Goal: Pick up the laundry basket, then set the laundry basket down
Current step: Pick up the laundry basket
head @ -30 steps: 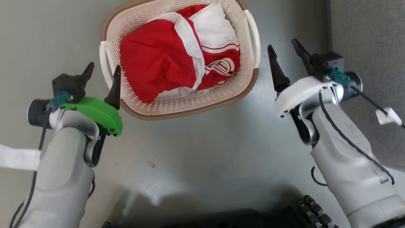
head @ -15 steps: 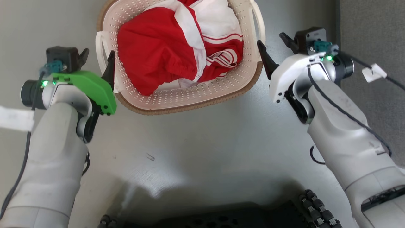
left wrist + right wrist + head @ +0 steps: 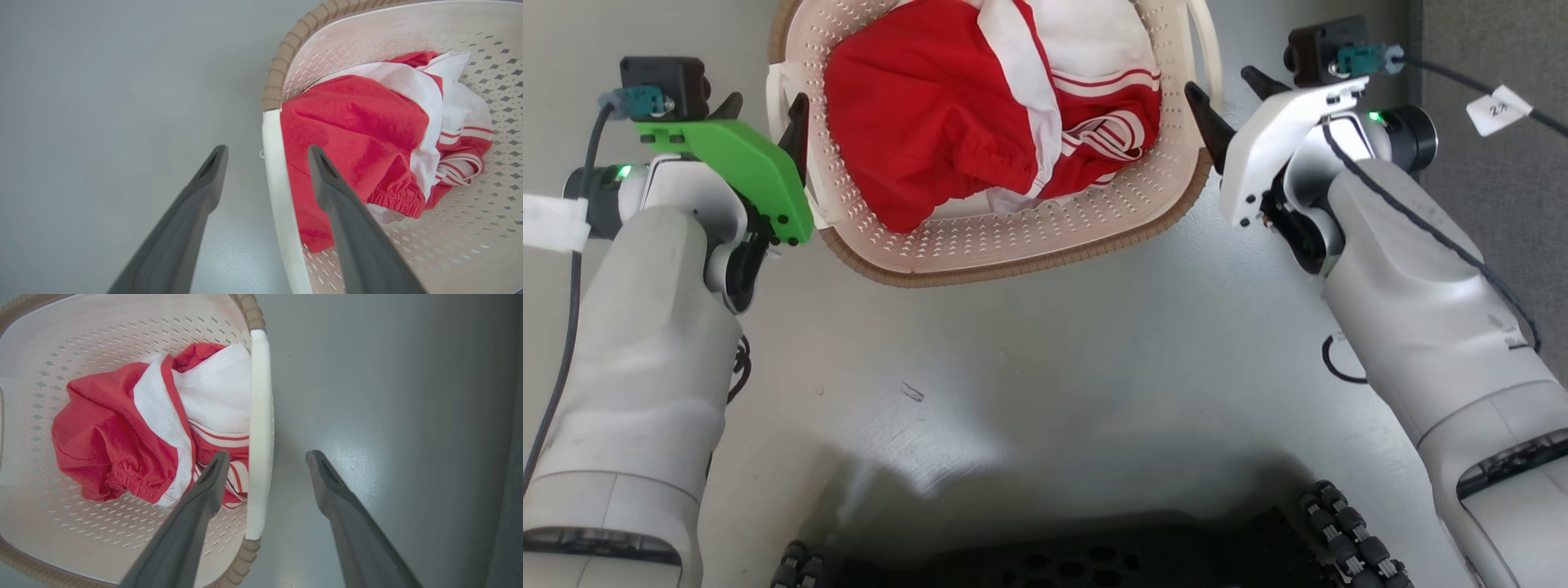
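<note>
The basket sits on the floor with clothes inside. The left pincer and right pincer are spread wide, a finger either side of each handle. This looks like the grasp step; next, both should clench and lift evenly.

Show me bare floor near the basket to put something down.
Free: the floor between the basket and the robot's black base. Crowded: the basket's sides, where the left gripper and right gripper each straddle a handle; clothes lie inside.
</note>
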### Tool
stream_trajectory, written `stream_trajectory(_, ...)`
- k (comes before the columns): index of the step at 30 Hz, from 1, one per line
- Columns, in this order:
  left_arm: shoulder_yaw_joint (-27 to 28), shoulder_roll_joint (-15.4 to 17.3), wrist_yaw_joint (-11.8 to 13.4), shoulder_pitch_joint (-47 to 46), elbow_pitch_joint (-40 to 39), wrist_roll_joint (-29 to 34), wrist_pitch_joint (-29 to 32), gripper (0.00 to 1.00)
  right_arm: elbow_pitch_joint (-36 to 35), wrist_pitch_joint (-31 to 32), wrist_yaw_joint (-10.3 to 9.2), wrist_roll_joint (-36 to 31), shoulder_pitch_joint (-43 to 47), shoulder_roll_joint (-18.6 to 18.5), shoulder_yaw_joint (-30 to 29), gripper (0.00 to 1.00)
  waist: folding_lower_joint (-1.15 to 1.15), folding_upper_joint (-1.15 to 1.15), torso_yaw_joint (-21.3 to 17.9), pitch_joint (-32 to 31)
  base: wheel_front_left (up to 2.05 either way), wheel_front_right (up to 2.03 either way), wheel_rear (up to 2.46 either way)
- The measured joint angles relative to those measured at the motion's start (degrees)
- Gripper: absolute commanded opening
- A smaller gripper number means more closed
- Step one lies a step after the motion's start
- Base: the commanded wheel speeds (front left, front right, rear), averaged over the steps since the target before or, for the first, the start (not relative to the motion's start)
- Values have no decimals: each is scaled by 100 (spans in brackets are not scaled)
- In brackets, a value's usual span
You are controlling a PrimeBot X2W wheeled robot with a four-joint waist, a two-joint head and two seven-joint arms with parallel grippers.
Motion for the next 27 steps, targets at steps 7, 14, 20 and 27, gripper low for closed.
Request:
stream_trajectory(7,18,-77,-2,-203,314,-52,62,100,99,120,45,226,-261,-4,202,100,0,0,62,45,0,0,0)
stream_trajectory(14,-32,-162,-54,-323,502,-51,80,0,196,165,51,437,-350,-4,313,0,0,0,106,73,0,0,0)
stream_trajectory(20,-38,-178,-47,-451,695,-51,34,0,283,171,51,647,-430,11,435,0,0,0,118,79,0,0,0)
stream_trajectory(27,-59,-213,-47,-507,949,-53,-65,0,452,143,51,722,-470,21,584,0,0,0,117,21,0,0,0)
